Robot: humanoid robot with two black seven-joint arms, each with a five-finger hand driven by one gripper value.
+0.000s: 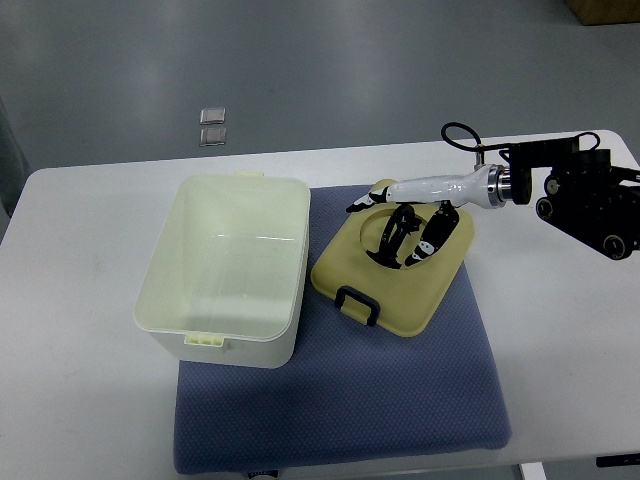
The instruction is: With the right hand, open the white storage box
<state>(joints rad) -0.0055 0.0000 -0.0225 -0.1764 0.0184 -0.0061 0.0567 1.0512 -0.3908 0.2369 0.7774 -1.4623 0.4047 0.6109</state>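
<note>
Setting: white bench (90, 220) on a grey floor, blue mat (400, 400) laid over its middle.
Right robot hand (405, 232): reaches in from the right edge; fingers spread and relaxed over the lid, clamped on nothing as far as I can tell.
Lid (400, 270): directly under the hand, flat on the mat, dark handle (356, 304) on its near side.
White storage box (228, 270): just left of the hand, uncovered, interior bare.
Left arm: not seen.
Progress: judged essentially done; only withdrawal of the hand left.
</note>
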